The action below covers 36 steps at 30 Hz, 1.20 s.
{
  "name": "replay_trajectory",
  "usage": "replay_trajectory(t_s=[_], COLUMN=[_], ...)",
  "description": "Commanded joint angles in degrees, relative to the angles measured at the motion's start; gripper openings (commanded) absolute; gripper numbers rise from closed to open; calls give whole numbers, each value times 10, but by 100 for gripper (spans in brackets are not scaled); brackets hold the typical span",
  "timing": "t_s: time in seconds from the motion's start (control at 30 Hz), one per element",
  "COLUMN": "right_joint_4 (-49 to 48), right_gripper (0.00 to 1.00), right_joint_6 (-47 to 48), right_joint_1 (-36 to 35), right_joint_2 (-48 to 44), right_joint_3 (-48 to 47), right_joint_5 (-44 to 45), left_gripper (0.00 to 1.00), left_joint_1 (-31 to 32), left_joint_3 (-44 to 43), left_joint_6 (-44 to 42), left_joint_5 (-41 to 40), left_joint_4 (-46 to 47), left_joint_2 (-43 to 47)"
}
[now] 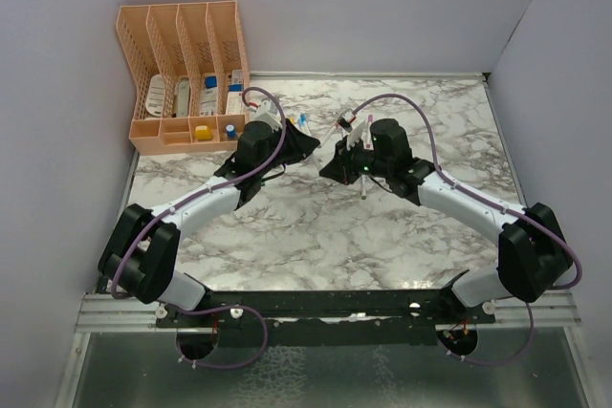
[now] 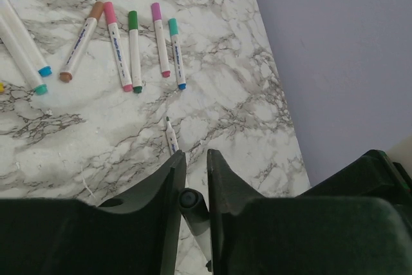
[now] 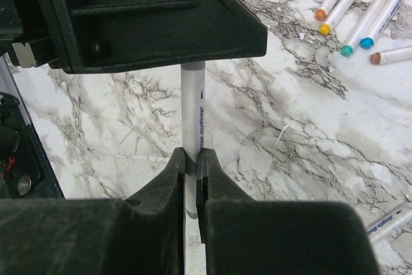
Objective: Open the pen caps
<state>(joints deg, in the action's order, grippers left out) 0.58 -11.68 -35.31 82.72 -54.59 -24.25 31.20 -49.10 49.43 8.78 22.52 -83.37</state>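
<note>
- The two arms meet just past the middle of the marble desk (image 1: 382, 236), toward 12 o'clock in the top view, with their gripper tips almost nose to nose.
- The right gripper (image 3: 192, 152) has its jaws clenched on the white barrel of the held pen (image 3: 192, 104). From the right wrist the barrel runs straight up toward 12 o'clock and disappears under the black body of the other gripper.
- The left gripper (image 2: 195, 154) has its jaws narrowly apart around a dark, round pen end (image 2: 189, 198), with a grey shaft running down toward 6 o'clock. The end touches one jaw, but I cannot tell whether it is actually pinched.
- A white pen with a thin tip (image 2: 170, 138) shows just past the jaw tips at 11 o'clock. Whether it lies on the desk is unclear.
- The pen caps (image 2: 132, 20) are on their pens, except for the thin-tipped one. From the left wrist, five capped pens lie side by side on the desk at 11 o'clock from the jaws, with caps of orange-brown, pink, green, purple and teal at their far ends.
- Two more white pens (image 2: 22, 46) lie at 10 o'clock, with blue and teal ends.
- From the right wrist, a cluster of pens sits at 1 to 2 o'clock, well away from the jaws.
- A peach organiser (image 1: 182, 74) stands at the desk's 10 o'clock corner in the top view, with small items in its front trays.
</note>
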Motion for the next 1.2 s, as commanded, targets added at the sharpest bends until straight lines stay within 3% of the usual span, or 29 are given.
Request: replay_trajectory(t_s=[0.0, 0.07, 0.17, 0.27, 0.3, 0.37, 0.47, 0.67, 0.9, 0.97, 1.1, 1.17], right_joint_4=[-1, -1, 0, 2, 3, 5, 8, 2, -1, -1, 2, 6], right_gripper=[1, 1, 2, 48, 59, 68, 69, 66, 49, 39, 8, 2], right_joint_6=[7, 7, 3, 2, 2, 2, 3, 0, 0, 0, -2, -1], right_joint_1=[-6, -6, -6, -6, -6, -6, -6, -6, -6, -7, -7, -6], right_joint_2=[-4, -7, -12, -15, -15, -13, -2, 20, 44, 48, 50, 49], right_joint_3=[-3, -4, -8, -13, -16, -20, -28, -42, -57, -59, -60, -59], right_joint_5=[14, 15, 21, 19, 19, 20, 19, 15, 9, 9, 12, 15], left_gripper=[14, 0, 0, 0, 0, 0, 0, 0, 0, 0, 0, 0], left_joint_1=[2, 3, 2, 3, 3, 3, 3, 12, 22, 22, 22, 22], left_joint_3=[5, 6, 9, 10, 10, 9, 6, -4, -7, -7, -9, -9], left_joint_6=[1, 1, 2, 3, 2, 3, 5, 6, 6, 5, 0, -5], left_joint_5=[-9, -6, -4, -2, -2, -1, 2, 4, 1, 0, -3, -13], left_joint_4=[21, 22, 22, 22, 22, 22, 22, 22, 23, 23, 22, 22], left_joint_2=[18, 18, 18, 20, 21, 21, 21, 15, 10, 10, 9, 9])
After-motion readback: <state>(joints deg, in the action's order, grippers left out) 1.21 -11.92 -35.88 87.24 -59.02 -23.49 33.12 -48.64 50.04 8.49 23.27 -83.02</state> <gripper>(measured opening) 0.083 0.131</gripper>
